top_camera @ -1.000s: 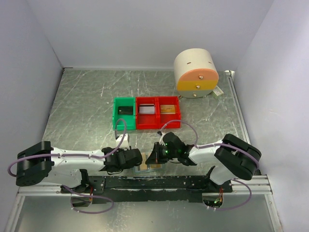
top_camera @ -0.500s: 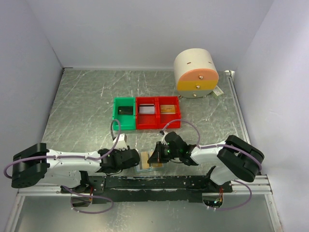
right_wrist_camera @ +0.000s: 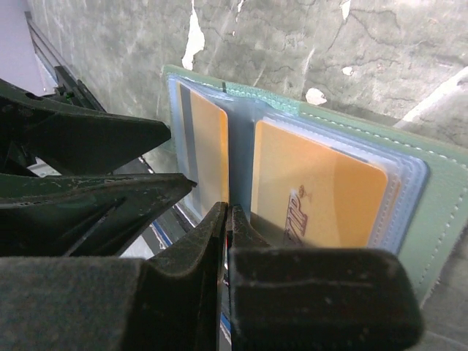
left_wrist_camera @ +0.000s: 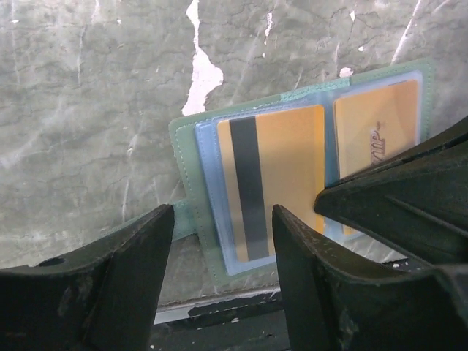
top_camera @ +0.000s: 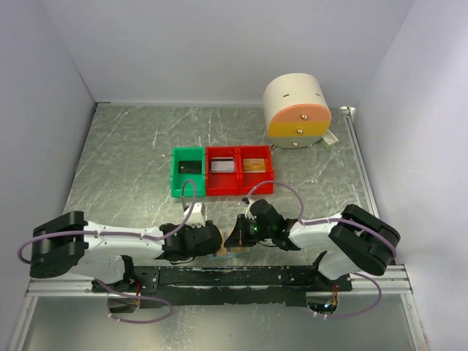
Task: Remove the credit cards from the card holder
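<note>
The holder (left_wrist_camera: 186, 168) lies spread open and flat on the table (left_wrist_camera: 88, 110), right at its near edge between the two arms, with both pockets facing up. The left claw (left_wrist_camera: 223, 213) is released, its fingers (left_wrist_camera: 124, 285) apart with nothing between them, and it hangs low over the half of the holder nearer to it. In its wrist view the striped card (left_wrist_camera: 285, 175) sits directly ahead, framed in the gap between the fingertips. That card's long axis, and the stripe along it, runs straight away from the claw, so its near short end faces the jaws. The holder's own long axis runs across that, from the left claw toward the right one. The second card (left_wrist_camera: 380, 117) fills the other pocket, printed face up, its long axis parallel with the first. The right claw (right_wrist_camera: 225, 208) is clenched, its tips set down at the fold between the two pockets. It is probably pinning the holder rather than pinching anything, though the view does not settle that. The left arm is therefore the nearer one, and the only free one, for the striped card. I judge the coming move turns on closing across that card's short width at its near end and drawing it back along its long axis. Both cards are inside their pockets.
</note>
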`<state>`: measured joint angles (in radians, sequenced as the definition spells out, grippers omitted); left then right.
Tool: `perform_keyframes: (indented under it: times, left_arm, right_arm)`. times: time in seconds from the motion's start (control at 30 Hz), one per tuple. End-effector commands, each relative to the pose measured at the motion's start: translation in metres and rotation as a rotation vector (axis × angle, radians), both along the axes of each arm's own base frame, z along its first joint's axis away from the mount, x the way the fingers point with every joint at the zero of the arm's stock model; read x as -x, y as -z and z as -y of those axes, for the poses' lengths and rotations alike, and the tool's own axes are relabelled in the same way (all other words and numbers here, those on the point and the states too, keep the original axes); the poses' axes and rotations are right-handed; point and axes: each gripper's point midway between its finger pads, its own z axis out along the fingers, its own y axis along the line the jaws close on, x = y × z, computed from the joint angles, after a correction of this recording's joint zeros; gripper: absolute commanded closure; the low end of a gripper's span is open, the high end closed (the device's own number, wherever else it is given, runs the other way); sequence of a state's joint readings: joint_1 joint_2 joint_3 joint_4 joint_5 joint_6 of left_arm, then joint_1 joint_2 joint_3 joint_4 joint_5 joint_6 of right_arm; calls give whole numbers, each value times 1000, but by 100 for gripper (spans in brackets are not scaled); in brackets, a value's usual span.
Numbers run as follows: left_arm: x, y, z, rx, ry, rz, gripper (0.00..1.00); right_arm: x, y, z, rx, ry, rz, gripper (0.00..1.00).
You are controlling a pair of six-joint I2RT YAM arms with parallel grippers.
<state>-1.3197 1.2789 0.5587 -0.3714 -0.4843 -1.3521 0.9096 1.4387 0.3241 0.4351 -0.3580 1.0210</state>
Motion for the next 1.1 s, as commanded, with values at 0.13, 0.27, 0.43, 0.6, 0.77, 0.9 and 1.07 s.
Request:
perform_keyframes:
  times: [0.13,0.27,0.43,0.6,0.77,0.9,1.07]
  left_arm:
    - [1,20,-11,-233,-47,-54,43]
    - [2,22,-13,-256,-45,-58,46]
    - [3,22,-13,-238,-29,-51,48]
    - [5,27,-15,-241,-3,-51,47]
    - [6,28,-16,-224,0,-50,48]
    - [7,30,-16,-218,5,-51,49]
    - [8,33,-15,-226,14,-58,50]
  right_arm:
    - [-3,0,6,18,15,21,98]
    - [-4,-1,7,24,17,28,98]
    - [-5,-10,7,-31,9,29,98]
    - [0,-14,7,-101,-13,-5,98]
    - [0,-9,12,-95,-5,-19,99]
    - [0,-8,14,-87,-4,-17,96]
    - [-3,-7,10,-94,1,-24,86]
